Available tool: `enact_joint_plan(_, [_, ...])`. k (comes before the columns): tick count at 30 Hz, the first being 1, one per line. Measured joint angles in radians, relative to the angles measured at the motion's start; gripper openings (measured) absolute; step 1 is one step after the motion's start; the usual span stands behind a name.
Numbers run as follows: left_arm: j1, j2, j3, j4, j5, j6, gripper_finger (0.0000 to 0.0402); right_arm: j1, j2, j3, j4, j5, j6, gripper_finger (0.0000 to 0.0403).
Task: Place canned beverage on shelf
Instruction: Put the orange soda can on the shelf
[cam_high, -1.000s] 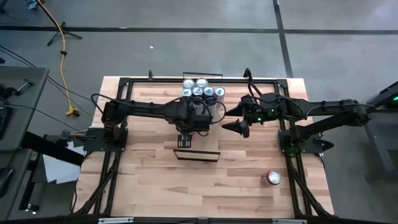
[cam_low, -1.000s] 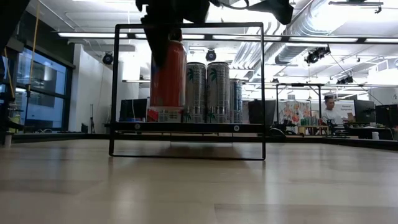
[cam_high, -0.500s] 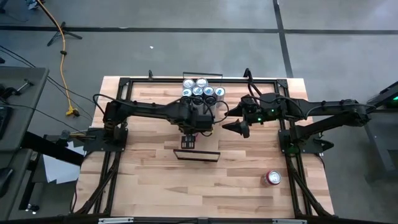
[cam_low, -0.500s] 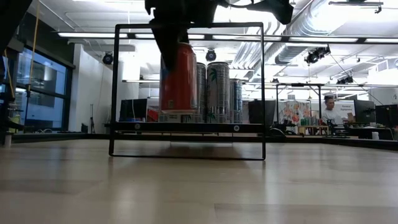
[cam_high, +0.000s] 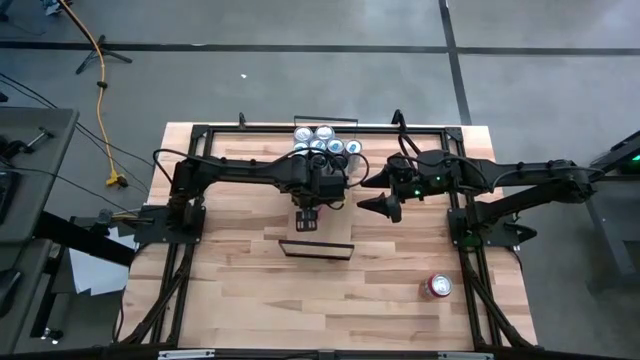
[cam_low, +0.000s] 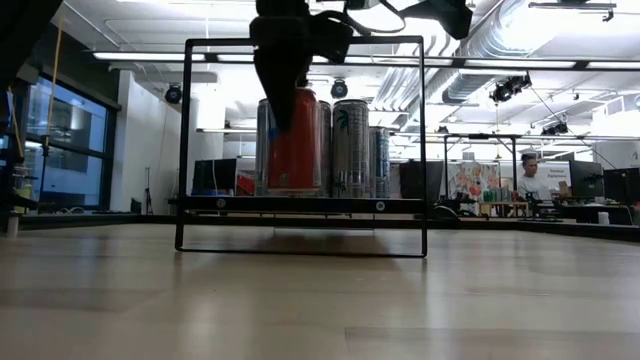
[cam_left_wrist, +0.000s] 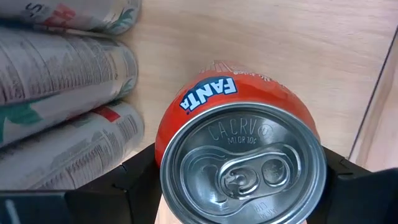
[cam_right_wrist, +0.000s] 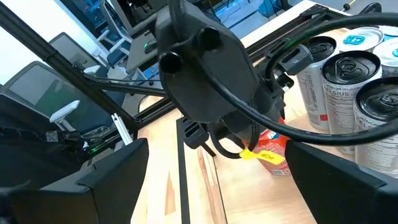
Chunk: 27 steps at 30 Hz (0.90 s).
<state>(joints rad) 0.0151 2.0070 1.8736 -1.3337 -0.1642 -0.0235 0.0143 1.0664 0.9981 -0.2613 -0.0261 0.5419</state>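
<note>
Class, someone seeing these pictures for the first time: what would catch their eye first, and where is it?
The left gripper holds an orange Fanta can upright on the shelf, beside a cluster of silver cans at the table's far middle. A lone red can stands near the front right; the right gripper hangs open nearby.

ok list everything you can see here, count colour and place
orange can: 1, orange, upright on the shelf, left gripper around it
pale cans: at least 6, silver-white, clustered at the shelf's far end
red can: 1, red, on the table near the right front
shelf: 1, light wood with black frame, table centre
table: 1, butcher-block
person: 1, far in the room
left gripper: over the shelf
right gripper: open, empty, right of the shelf
</note>
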Motion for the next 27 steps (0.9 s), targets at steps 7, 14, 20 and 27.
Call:
enact_joint_plan(7, [0.000,0.006,0.000,0.021,0.000,0.028,0.0246,0.000,0.000,0.000,-0.004,0.000,-0.004,0.0364])
enact_joint_plan(14, [0.000,0.006,0.000,0.023,-0.008,0.036,0.0246,0.000,0.000,0.000,-0.004,0.000,-0.008,0.0364])
enact_joint_plan(20, [0.004,0.006,0.000,0.022,-0.010,0.036,0.0246,0.000,0.000,0.000,-0.005,0.000,-0.008,0.0364])
enact_joint_plan(27, [0.015,0.006,0.000,0.023,0.011,0.037,0.0246,0.000,0.000,0.000,-0.005,0.001,-0.008,0.0364])
